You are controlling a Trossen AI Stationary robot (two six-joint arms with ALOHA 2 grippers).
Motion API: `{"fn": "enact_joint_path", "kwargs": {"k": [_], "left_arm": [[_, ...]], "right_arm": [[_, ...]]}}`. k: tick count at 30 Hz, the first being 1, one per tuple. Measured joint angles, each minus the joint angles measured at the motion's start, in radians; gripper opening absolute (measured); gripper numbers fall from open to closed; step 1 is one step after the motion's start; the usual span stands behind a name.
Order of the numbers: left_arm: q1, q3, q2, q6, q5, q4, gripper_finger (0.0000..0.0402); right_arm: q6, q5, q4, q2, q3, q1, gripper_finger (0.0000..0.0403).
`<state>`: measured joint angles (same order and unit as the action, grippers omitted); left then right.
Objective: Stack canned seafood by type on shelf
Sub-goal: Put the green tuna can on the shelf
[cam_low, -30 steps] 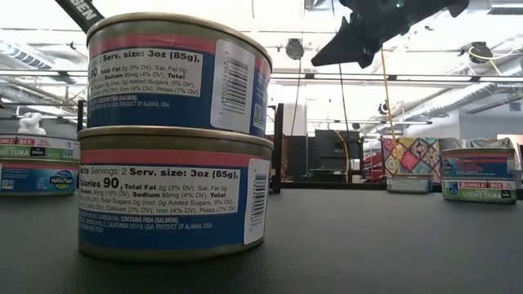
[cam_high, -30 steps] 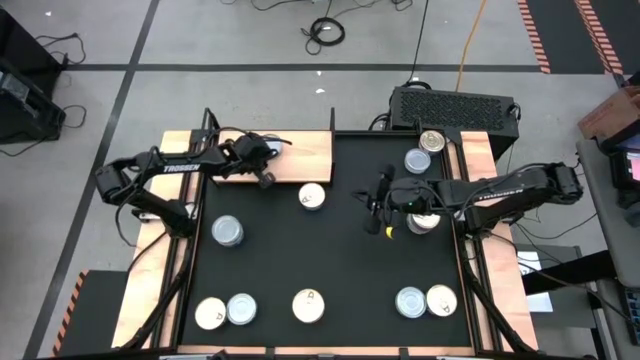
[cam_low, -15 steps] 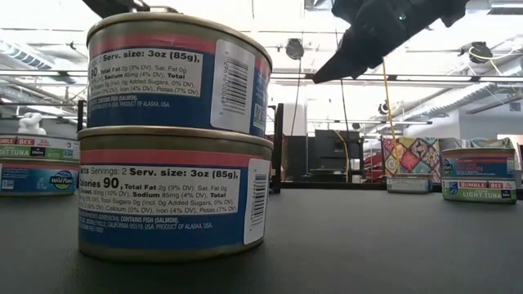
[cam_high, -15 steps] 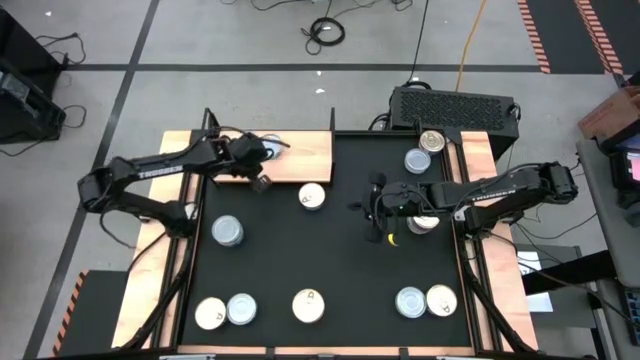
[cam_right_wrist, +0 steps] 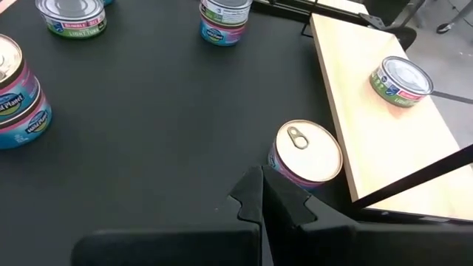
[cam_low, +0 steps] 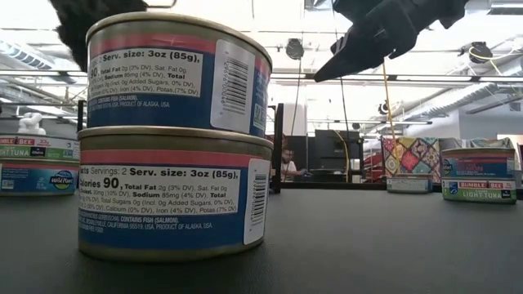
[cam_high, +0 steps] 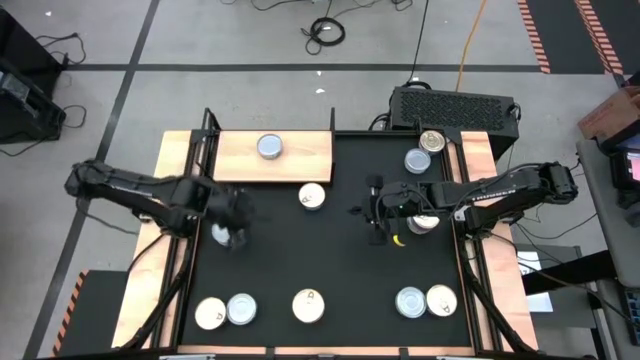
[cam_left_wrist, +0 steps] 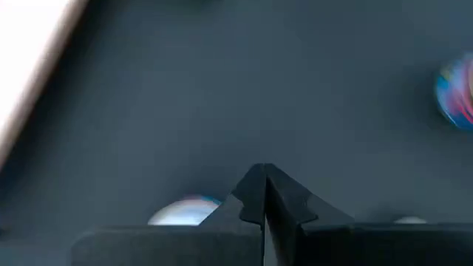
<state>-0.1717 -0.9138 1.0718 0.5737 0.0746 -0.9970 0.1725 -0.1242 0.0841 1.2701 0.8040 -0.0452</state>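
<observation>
the left gripper [cam_high: 235, 222], fingers pressed together and empty, hovers over a silvery can [cam_high: 226, 233]; the right gripper [cam_high: 378, 214], likewise closed, hangs beside a cream-topped can [cam_high: 312, 197].

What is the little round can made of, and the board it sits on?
The can looks like metal: its top is shiny and silvery, with a printed paper-like label around the side. The board looks like pale, unpainted wood, smooth and matte, though its grain hardly shows.

One can [cam_high: 269, 148] sits on the shelf [cam_high: 305, 155]; others lie on the mat [cam_high: 340, 260].
</observation>
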Motion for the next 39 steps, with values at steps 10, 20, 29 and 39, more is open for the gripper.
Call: {"fn": "enact_joint_path", "kwargs": {"k": [10,20,29,39], "left_arm": [[-0.195,0.0,0.065,0.177,0.008,-0.017,0.0006],[-0.197,0.0,0.114,0.156,-0.028,-0.101,0.0034],[-0.197,0.003,0.167,0.171,-0.031,-0.129,0.0141],[-0.199,0.029,0.307,0.122,-0.036,-0.136,0.0164]], "right_arm": [[-0.014,0.0,0.001,0.0,0.0,0.0,0.0],[-0.03,-0.001,-0.005,0.0,0.0,0.0,0.0],[-0.039,-0.003,0.01,0.0,0.0,0.001,0.0],[-0.041,-0.006,0.004,0.0,0.0,0.006,0.0]]}}
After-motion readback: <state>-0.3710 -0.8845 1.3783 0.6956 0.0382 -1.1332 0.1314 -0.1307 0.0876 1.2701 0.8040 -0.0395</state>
